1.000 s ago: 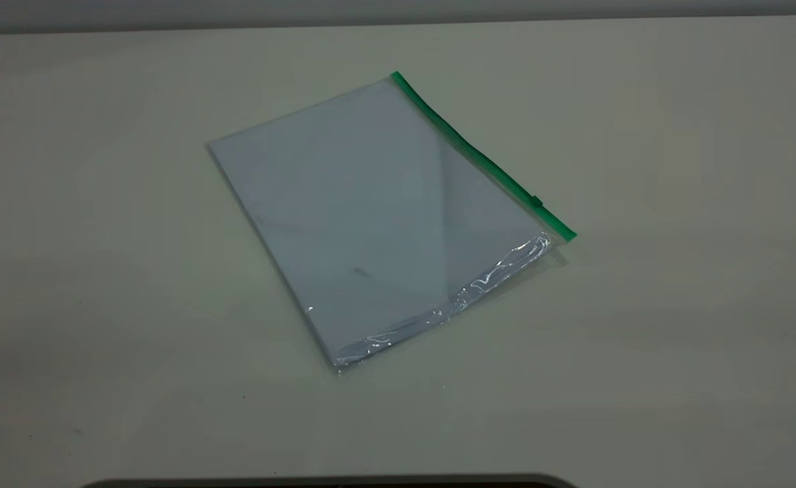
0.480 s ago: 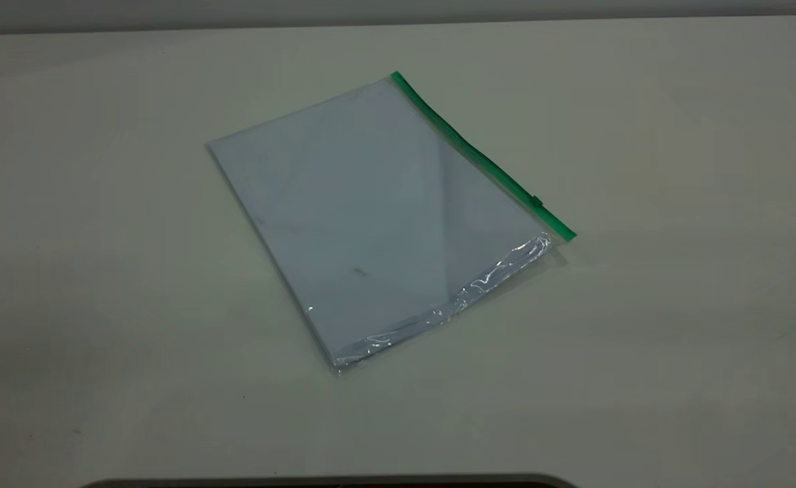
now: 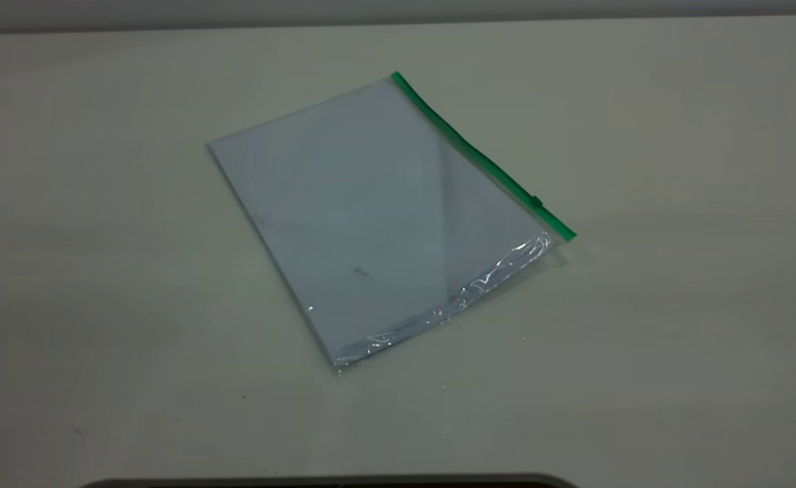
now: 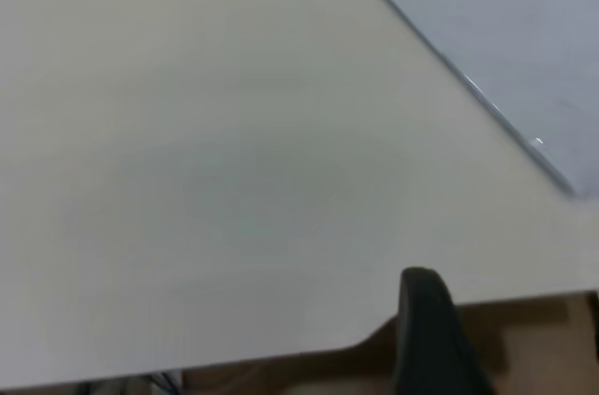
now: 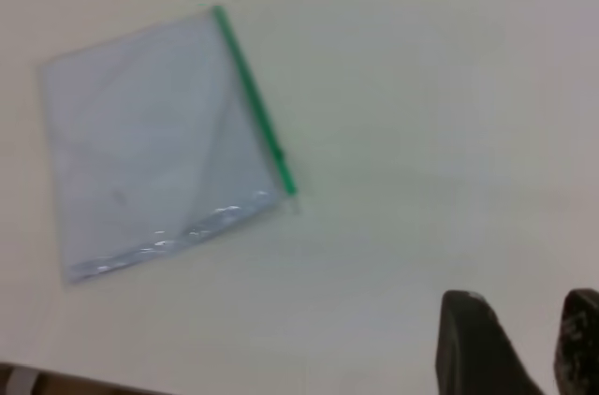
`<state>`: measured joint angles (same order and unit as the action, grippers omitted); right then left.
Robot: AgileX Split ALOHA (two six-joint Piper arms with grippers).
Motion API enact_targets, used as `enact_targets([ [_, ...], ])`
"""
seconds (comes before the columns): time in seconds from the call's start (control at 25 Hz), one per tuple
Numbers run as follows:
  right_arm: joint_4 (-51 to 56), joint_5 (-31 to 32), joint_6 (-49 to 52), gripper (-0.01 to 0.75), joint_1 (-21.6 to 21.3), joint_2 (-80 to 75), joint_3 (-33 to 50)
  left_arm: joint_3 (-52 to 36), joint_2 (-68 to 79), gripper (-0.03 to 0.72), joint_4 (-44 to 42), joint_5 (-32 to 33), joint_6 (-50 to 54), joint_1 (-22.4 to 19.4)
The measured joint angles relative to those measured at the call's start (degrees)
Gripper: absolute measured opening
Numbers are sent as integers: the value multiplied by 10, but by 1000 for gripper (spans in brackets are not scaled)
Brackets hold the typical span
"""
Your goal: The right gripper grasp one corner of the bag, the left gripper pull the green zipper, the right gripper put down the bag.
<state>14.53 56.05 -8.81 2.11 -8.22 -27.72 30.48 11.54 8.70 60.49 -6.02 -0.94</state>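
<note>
Pale surface (image 3: pixel 675 305) holds the bag (image 3: pixel 370 217), flat at centre, untouched. Zipper (image 3: pixel 479 154) runs along its right long edge, slider (image 3: pixel 537 201) near the nearer end. Right claw (image 5: pixel 524 343) high over the near edge, well apart from bag, fingers parted, holding nothing. Left claw (image 4: pixel 432 334) at the surface edge, one finger visible; it's open.

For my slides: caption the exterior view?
Clear bag with green zipper lies flat on the table, untouched.
</note>
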Motion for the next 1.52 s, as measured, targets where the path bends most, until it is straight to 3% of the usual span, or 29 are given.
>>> enact_targets([
  [0.36,179,-183,-198,490,0,-299,16,21,263,505,125,-178,-150,0],
  [0.72,612,-291,-596,510,0,-637,17,78,441,536,232,-245,-276,0],
  [0.84,785,-299,-761,508,0,-750,15,88,477,538,257,-269,-315,0],
  [0.96,857,-291,-855,508,0,-844,-2,91,506,538,289,-295,-341,0],
  [1.32,878,-193,-888,508,0,-1088,-108,91,563,538,345,-313,-391,0],
  [1.52,880,-177,-893,508,0,-1192,-180,91,568,538,348,-315,-399,0],
])
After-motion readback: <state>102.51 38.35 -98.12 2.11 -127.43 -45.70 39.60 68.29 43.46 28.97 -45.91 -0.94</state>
